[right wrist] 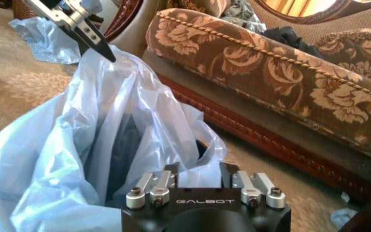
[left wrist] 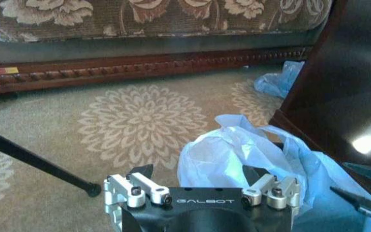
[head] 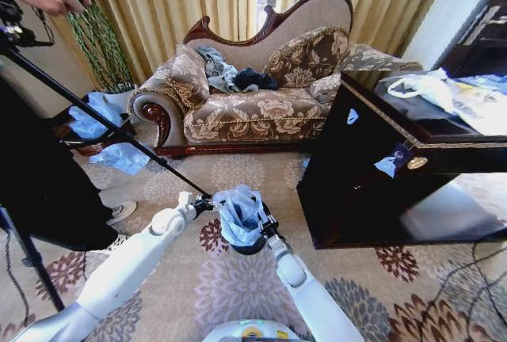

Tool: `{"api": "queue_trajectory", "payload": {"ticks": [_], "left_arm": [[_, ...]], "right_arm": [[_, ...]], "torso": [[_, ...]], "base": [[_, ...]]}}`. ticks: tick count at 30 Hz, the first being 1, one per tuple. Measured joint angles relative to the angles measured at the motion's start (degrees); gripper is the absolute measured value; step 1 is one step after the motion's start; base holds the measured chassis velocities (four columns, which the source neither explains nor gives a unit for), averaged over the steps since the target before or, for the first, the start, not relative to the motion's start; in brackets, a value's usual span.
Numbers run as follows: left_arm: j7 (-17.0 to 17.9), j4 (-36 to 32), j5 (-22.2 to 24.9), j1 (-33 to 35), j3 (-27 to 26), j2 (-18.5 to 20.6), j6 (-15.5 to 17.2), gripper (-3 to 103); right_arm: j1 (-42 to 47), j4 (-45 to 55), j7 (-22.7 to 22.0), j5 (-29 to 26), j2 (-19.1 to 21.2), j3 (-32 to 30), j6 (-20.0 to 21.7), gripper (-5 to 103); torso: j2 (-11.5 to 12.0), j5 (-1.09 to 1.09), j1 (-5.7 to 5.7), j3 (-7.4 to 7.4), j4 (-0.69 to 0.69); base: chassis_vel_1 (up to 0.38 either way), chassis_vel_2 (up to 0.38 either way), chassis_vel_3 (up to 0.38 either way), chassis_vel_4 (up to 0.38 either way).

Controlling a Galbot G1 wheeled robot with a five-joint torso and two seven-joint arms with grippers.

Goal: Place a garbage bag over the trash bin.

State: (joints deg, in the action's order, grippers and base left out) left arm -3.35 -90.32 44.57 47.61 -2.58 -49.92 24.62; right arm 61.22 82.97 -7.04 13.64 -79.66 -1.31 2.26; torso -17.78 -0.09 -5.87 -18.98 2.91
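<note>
Patterned carpet [head: 238, 294] runs from the robot to a sofa [head: 253, 104], with a dark cabinet [head: 380, 176] to the right. On the carpet between the two arms stands the bin [head: 247, 245], just its black lower edge showing under the bag [head: 240, 214], which sits bunched in and over the mouth.

In the head view the left gripper [head: 207, 203] is at the bag's left edge and the right gripper [head: 268, 222] at its right edge. From the right wrist, the left gripper's fingers [right wrist: 98, 46] come together in a point on a raised fold of plastic, so it looks clamped on the bag. The right gripper [right wrist: 198, 169] sits against the near edge of the plastic with its fingers spread, and I cannot tell whether it grips anything.

My judgement is that the task is partly done. The bag is in the bin, but its rim is still crumpled and standing up; it has yet to be spread and pulled down around the outside.
</note>
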Motion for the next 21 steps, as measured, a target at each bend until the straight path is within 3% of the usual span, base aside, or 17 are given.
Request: {"api": "queue_trajectory", "payload": {"ticks": [1,3,4,6,7,9,12,13,16,21], "left_arm": [[0.0,0.0,0.0,0.0,0.0,0.0,0.0,95],[0.0,0.0,0.1,0.0,0.0,0.0,-0.1,95],[-0.1,0.0,0.3,0.1,-0.1,0.0,-0.1,96],[-0.1,0.0,0.4,0.1,-0.1,0.1,-0.1,96],[-0.2,-0.1,0.7,0.2,-0.2,0.2,-0.2,96],[-0.2,-0.1,0.8,0.3,-0.3,0.2,-0.2,96],[-0.3,-0.1,1.2,0.4,-0.4,0.1,-0.3,96],[-0.3,-0.1,1.2,0.4,-0.4,0.1,-0.3,96],[-0.3,-0.1,1.4,0.2,-0.4,0.0,-0.4,96],[-0.4,0.1,1.8,0.0,-0.4,0.0,-0.6,96]], "right_arm": [[0.0,0.0,0.0,0.2,-0.2,0.0,0.1,46],[0.0,0.0,-0.1,0.5,-0.4,0.0,0.1,46],[-0.1,-0.2,-0.1,1.8,-0.8,-0.3,0.2,57],[-0.1,-0.4,-0.1,2.4,-0.9,-0.5,0.1,57],[-0.1,-0.8,-0.1,5.0,-1.1,-1.1,-0.3,68],[-0.1,-1.0,-0.1,7.3,-1.2,-1.6,-1.0,68],[0.7,-1.2,-0.3,13.7,-1.7,-3.0,-2.2,84],[0.7,-1.2,-0.3,13.7,-1.7,-3.0,-2.2,84],[1.5,-1.8,-1.2,18.6,-2.5,-3.7,-2.6,98],[1.6,-3.1,-3.0,20.6,-3.8,-3.9,-2.7,100]], "torso": [[0.0,0.0,0.0,0.0,0.0],[0.0,0.0,0.0,0.0,0.0],[0.0,0.0,0.0,0.0,0.0],[0.0,0.0,0.0,0.0,0.0],[0.0,-0.01,0.0,0.0,-0.01],[0.0,-0.01,0.0,0.0,0.0],[0.0,-0.01,0.0,0.0,0.0],[0.0,-0.01,0.0,0.0,0.0],[0.0,0.0,0.0,0.0,0.0],[0.0,-0.01,0.0,0.0,0.01]], "base": [[0.0,0.0,0.0,0.0],[0.0,0.0,0.0,0.0],[0.0,0.0,0.0,0.0],[0.0,0.0,0.0,0.0],[0.0,0.0,0.0,0.0],[0.0,0.0,0.0,0.0],[0.0,0.0,0.0,0.0],[0.0,0.0,0.0,0.0],[0.0,0.0,0.0,0.0],[0.0,0.0,0.0,0.0]]}}
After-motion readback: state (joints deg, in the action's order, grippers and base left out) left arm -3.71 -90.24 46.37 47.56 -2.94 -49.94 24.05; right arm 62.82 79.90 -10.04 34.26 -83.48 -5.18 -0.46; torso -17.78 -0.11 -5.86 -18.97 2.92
